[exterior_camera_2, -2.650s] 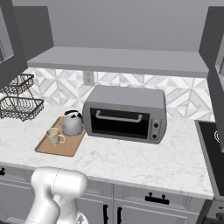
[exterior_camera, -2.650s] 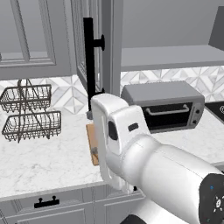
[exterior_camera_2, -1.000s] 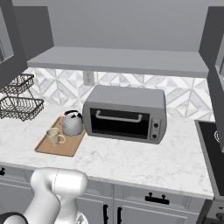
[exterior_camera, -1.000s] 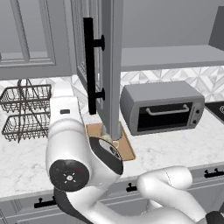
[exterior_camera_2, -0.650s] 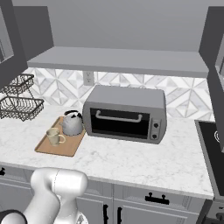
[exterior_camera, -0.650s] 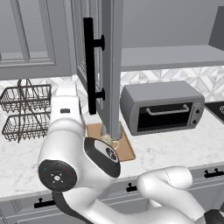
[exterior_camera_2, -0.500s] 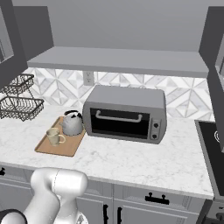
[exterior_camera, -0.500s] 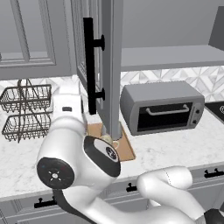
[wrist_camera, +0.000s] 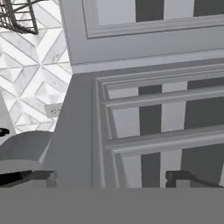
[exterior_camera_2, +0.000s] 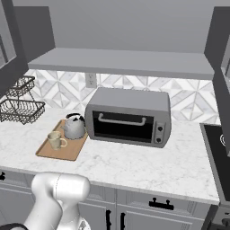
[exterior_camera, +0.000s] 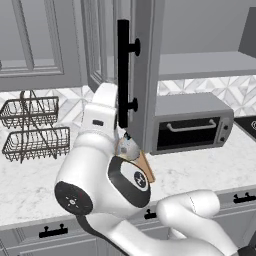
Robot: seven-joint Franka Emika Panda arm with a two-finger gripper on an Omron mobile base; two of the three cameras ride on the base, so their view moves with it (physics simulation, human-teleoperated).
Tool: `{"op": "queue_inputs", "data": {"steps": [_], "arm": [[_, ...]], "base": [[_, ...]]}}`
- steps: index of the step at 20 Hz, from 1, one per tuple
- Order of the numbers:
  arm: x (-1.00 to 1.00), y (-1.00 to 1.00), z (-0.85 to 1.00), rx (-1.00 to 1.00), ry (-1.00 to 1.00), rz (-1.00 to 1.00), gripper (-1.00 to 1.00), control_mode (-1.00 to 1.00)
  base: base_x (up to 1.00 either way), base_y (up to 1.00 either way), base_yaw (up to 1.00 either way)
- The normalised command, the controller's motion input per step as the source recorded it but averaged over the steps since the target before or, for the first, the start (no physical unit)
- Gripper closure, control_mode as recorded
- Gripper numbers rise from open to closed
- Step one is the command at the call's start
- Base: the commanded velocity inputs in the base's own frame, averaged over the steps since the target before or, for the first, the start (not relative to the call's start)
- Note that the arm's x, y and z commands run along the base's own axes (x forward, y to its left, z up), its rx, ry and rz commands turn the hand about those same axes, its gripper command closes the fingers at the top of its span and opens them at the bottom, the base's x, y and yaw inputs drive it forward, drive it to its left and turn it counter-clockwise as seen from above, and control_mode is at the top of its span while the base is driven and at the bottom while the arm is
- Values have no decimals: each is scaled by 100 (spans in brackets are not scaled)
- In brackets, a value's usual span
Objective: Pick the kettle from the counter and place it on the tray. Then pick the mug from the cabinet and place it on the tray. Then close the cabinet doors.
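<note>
Right base view: the rounded silver kettle (exterior_camera_2: 74, 126) and the beige mug (exterior_camera_2: 55, 140) both stand on the flat wooden tray (exterior_camera_2: 67, 151), on the veined white marble counter (exterior_camera_2: 148, 167). In the hand view the pincer (wrist_camera: 109, 177) is spread wide, holding nothing, facing a grey panelled cabinet door (wrist_camera: 153, 127).

Clearances about the toaster oven (exterior_camera_2: 129, 117): bare bench (exterior_camera_2: 148, 166) lies open in front of it and to its right. Just beside its left end, the tray (exterior_camera_2: 63, 147) carries the kettle (exterior_camera_2: 74, 126) and mug (exterior_camera_2: 55, 140). Farther left stand the wire baskets (exterior_camera_2: 19, 107). An open cabinet door (exterior_camera: 144, 75) hangs before its left end.
</note>
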Motion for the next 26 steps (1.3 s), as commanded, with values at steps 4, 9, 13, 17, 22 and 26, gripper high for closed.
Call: {"op": "queue_inputs", "data": {"steps": [4,9,13,17,22,26], "arm": [[15,-73,1,2,-5,-16,-100,-100],[32,-82,0,1,0,-13,-100,-100],[48,-84,0,4,0,-5,-100,-100],[52,-85,0,7,0,0,-100,-100],[60,-81,0,10,4,0,-100,-100],[73,-76,0,8,10,0,-100,-100]], "base": [[0,0,0],[0,0,0],[0,0,0],[0,0,0],[0,0,0],[0,0,0]]}}
